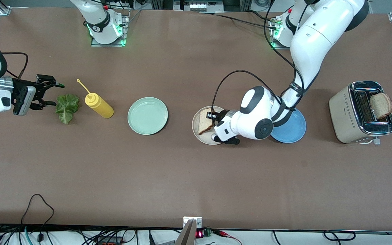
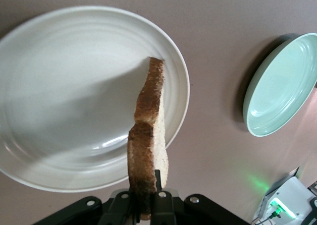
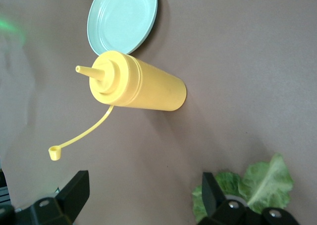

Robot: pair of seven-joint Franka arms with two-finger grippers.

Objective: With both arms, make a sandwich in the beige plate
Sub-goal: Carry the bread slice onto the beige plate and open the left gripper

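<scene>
The left arm's black two-finger gripper (image 1: 213, 117) hangs over the round pale beige plate (image 1: 196, 131), its fingers (image 2: 161, 202) pinched on the upper edge of a square slice of light brown-crusted bread (image 1: 204, 121), which stands on edge above the plate's shallow bowl; whether its lowest edge touches the plate I cannot tell. The wrist view shows the same slice (image 2: 148, 150) upright over the beige plate (image 2: 59, 111). Just beside it, toward the left arm's end of the table, a round blue plate (image 1: 293, 131) sits partly under the arm, and farther that way a beige and chrome toaster (image 1: 344, 112) has a second slice of bread (image 1: 381, 104) poking out of one slot. Toward the right arm's end lie a round mint-green plate (image 1: 147, 115), a yellow squeeze bottle (image 1: 99, 105) with its cap dangling, and a crinkled green lettuce leaf (image 1: 67, 108) flat on the brown table (image 1: 196, 183). The right arm's black gripper (image 1: 48, 93) hovers right beside the leaf with its fingers (image 3: 74, 193) spread wide, holding nothing.
</scene>
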